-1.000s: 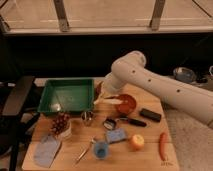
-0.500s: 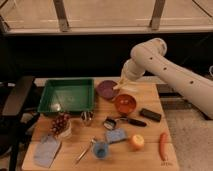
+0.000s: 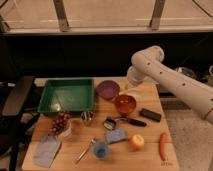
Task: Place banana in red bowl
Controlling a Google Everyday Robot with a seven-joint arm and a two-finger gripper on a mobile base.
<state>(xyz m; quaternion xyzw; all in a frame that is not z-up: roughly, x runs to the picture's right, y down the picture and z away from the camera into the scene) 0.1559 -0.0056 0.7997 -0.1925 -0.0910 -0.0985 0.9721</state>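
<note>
The red bowl (image 3: 125, 104) is round, glossy and orange-red, and stands on the wooden table just right of the purple bowl (image 3: 108, 90). My gripper (image 3: 131, 90) hangs at the end of the white arm, high above the table near the red bowl's far side. I cannot make out the small pale-yellow banana, neither at the gripper nor inside the bowl. The arm reaches in from the right edge of the camera view.
A green tray (image 3: 67, 95) sits at the back left. Grapes (image 3: 61, 123), a metal cup (image 3: 88, 117), a black block (image 3: 150, 115), a black-handled tool (image 3: 124, 121), a blue sponge (image 3: 116, 135), a blue cup (image 3: 101, 149), a round yellow-orange fruit (image 3: 136, 142) and an orange-red stick (image 3: 163, 145) lie around. A chair (image 3: 15, 102) stands on the left.
The arm has swung from left of the red bowl to its right side. The gripper has moved across the bowl to its far side.
</note>
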